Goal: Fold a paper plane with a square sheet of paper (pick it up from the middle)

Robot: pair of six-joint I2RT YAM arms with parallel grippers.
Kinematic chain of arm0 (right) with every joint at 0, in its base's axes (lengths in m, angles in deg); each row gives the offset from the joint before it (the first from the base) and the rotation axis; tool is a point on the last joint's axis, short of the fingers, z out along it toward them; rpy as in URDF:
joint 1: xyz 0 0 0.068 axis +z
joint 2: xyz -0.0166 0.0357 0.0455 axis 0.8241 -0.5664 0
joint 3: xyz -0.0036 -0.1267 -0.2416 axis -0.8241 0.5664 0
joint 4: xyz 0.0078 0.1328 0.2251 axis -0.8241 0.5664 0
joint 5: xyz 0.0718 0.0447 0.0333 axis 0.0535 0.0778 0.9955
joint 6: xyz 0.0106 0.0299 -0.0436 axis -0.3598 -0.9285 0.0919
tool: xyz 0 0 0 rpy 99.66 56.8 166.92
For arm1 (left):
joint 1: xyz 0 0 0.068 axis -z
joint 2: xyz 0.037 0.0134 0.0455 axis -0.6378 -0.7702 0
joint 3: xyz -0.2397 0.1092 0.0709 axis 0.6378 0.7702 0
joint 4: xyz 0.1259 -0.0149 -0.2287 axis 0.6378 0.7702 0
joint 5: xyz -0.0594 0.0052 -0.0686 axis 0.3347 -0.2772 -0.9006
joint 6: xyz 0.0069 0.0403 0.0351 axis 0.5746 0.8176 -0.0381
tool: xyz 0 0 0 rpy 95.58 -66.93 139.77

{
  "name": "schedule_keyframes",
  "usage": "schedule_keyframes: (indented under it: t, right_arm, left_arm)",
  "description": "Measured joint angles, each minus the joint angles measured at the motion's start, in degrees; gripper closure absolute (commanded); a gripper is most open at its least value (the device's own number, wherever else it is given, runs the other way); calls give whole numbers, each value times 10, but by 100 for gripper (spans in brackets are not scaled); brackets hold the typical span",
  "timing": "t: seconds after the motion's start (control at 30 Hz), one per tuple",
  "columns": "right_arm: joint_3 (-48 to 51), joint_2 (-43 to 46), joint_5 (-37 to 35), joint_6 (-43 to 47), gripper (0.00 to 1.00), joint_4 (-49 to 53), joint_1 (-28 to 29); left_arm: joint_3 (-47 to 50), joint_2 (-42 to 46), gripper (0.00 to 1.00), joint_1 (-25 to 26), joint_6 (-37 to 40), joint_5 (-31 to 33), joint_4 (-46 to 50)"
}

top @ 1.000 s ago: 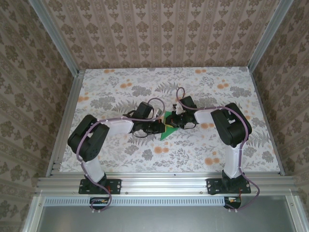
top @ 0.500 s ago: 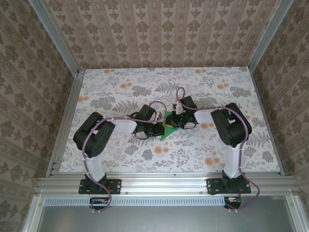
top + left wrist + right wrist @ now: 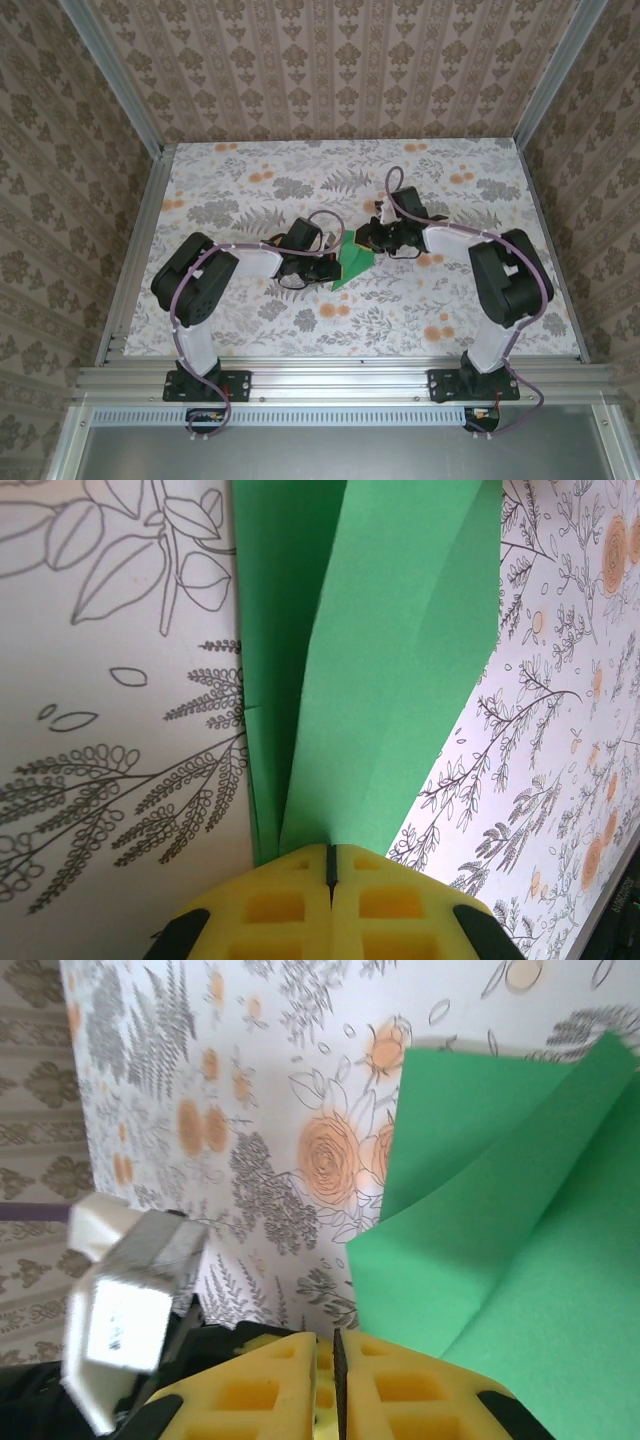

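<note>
**Sheet at mid-table, between the two grippers**

The square sheet of paper lay folded near the middle of the table, with the arm bases in front of it at the near edge, one to the left and one to the right. The left gripper reached in from the left and its pads met on the sheet's near-left end. From there the paper ran away from the pads, one fold lying over another, with the tabletop on either side. The right gripper sat at the sheet's far-right corner. Seen from its wrist, the paper lay just ahead and to the right of the pads, one flap lifted above the layer beneath.
</note>
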Motion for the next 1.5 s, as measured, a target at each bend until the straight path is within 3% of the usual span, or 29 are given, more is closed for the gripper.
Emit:
schedule_keyframes:
  t: [0.53,1.5]
  right_arm:
    - [33,-69,15,-35,91,-61,53]
    - [-91,-162,36,-7,90,21,17]
  left_arm:
    - [0,0,100,0,0,-1,0]
    - [8,-4,100,-1,0,-2,-19]
